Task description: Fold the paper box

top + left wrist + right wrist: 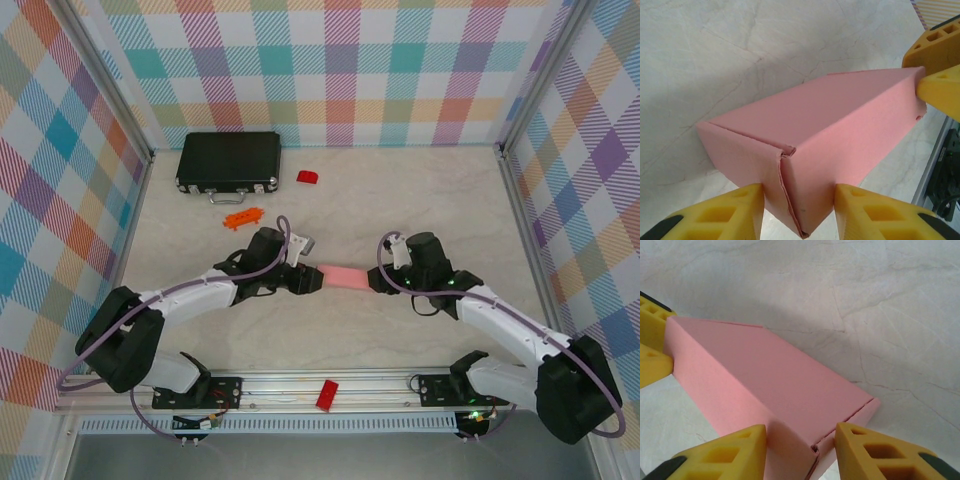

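From my station, the paper box (345, 276) was held up over the worktop (420, 200) roughly midway between the two arms, lengthwise from one to the other. It was already a small closed rectangular shape and not a flat sheet, so I judged most of the folding done.

The left claw (312, 281) was clenched on the box's left end. On its wrist camera, the left claw (797, 200) had a yellow finger pressed to each side of the paper box (840, 125), which sat cornerwise between them. The flap edges at that end met in a visible seam, a little ragged and not quite flush.

The right claw (380, 278) grasped the opposite end. Its wrist camera showed the right claw (800, 440) with a finger touching each side of the paper box (760, 375). A thin slit ran along the end flap there, though the flap looked tucked in.

What remained, I reckoned, was small: pressing both end flaps fully home so the seams closed, then letting go. I couldn't tell whether any tab inside was unlocked.

The black case (228, 162), a red block (307, 177) and an orange piece (244, 215) sat well apart toward the back of the worktop. Another red block (327, 395) rested on the front rail.
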Motion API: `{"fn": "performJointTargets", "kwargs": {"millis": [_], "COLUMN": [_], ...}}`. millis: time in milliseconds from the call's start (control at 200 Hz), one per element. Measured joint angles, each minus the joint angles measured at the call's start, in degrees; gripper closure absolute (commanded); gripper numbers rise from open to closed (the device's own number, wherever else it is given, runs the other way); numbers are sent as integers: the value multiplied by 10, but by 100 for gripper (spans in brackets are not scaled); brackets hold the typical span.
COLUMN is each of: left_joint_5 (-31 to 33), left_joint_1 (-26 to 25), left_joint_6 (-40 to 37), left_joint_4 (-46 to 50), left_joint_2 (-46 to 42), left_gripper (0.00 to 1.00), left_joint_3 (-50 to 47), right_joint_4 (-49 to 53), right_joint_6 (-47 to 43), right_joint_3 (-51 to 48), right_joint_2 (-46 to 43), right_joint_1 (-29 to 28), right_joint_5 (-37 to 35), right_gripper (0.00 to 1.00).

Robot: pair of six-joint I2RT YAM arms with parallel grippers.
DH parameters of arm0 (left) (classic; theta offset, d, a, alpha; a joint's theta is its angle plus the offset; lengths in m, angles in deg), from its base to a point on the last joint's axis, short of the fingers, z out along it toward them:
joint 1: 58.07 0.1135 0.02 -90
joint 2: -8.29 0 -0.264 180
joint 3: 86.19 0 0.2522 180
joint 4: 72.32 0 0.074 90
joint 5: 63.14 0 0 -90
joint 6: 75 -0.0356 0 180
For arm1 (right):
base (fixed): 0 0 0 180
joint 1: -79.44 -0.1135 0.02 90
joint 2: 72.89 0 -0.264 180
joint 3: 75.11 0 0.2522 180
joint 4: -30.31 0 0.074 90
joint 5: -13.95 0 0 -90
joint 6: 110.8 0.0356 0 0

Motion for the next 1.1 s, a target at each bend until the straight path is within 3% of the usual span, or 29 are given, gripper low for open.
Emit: {"fn": "performJointTargets", "kwargs": {"millis": [590,905,1100], "left_joint_5": [58,128,226], "left_joint_1": [-19,-19,4], "left_joint_6": [12,23,31], "left_joint_4": [-57,-51,-1], "left_joint_2": [38,33,17], "left_gripper": [56,46,38], "left_joint_3": [-59,-48,-7], "right_joint_4": [5,21,37], "right_joint_6": [14,52,71], "right_joint_3": [-35,-24,14], "right_joint_2": [12,42,60], "right_joint_1": [-18,-14,49], "right_joint_5": [-34,-172,-245], "right_gripper": [58,54,52]}}
